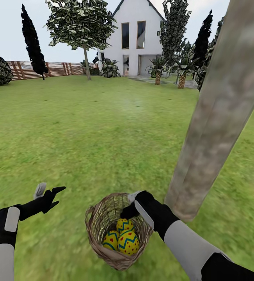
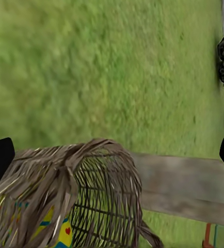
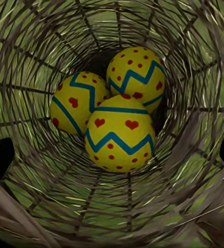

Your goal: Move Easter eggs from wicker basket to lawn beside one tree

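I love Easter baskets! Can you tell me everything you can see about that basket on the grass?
The wicker basket is small, brown and bucket-shaped, woven from thin twigs with gaps that let the green show through. It sits on the lawn close beside a thick pale tree trunk. Three yellow Easter eggs with blue zigzags and red marks lie bunched together at its bottom. The right gripper hovers at its rim, over the opening.

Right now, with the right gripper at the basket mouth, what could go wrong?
The three Easter eggs lie packed together at the bottom, so closing on one may nudge or pinch a neighbour. The right gripper sits at the rim of the wicker basket; a push could tip it. The tree stands close beside, crowding the right arm.
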You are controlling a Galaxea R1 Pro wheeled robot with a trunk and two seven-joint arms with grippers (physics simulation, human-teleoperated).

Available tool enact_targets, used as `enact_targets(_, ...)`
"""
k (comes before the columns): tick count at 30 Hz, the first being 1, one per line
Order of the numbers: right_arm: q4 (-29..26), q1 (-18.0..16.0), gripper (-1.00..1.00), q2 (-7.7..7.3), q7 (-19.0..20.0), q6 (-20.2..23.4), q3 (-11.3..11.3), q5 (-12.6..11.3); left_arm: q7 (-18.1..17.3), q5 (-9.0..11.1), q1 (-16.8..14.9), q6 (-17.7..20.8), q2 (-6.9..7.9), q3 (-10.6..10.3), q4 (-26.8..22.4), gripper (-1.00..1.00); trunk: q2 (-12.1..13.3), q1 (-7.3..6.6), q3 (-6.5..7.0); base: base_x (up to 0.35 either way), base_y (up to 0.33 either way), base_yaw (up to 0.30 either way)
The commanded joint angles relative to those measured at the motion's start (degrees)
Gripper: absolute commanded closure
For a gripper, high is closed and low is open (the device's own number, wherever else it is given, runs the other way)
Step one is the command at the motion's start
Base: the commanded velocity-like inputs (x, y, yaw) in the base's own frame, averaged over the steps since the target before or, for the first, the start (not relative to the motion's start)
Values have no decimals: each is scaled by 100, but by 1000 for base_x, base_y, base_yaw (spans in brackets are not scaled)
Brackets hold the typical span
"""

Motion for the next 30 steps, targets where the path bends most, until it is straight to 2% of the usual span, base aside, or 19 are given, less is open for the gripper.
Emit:
enact_targets(1,-2,-6,-100,0,-21,28,13,-96,-38,-25,-6,35,-3,16,-1,-100,-44,22,-24,0,0,0)
enact_targets(7,-12,-6,-100,0,-22,41,18,-275,-36,-25,-6,35,-10,13,0,-100,-285,153,-131,0,0,0)
enact_targets(30,-25,-3,-100,0,-22,41,9,-277,-38,-25,-6,31,-10,18,8,-100,-1207,658,-544,0,0,0)
